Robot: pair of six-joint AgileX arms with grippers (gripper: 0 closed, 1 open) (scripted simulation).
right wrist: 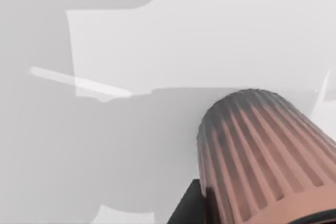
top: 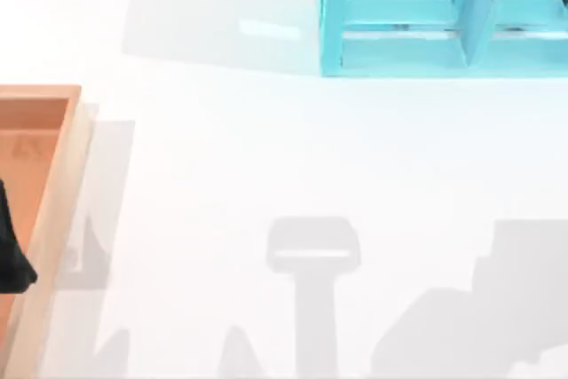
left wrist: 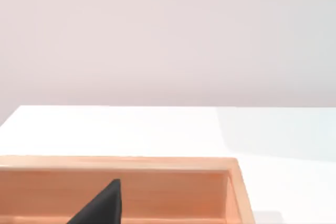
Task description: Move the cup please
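Close against the right end effector (right wrist: 210, 208) sits the ribbed cup (right wrist: 257, 150), apparently gripped, above the white worktop (top: 266, 175). Carry it level, low, clear of the blue cabinet (top: 399, 33). Left end effector (left wrist: 102, 205) idles over the wooden tray (top: 53, 219), finger state unclear.

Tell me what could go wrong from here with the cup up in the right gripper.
1. The ribbed cup sits tilted in the right wrist view, high above the white table, with a dark finger at its base; a loose hold could drop it.
2. The turquoise shelf unit stands at the table's far right; a careless swing might hit it.
3. The left arm hangs over the wooden tray, crowding any placement there.
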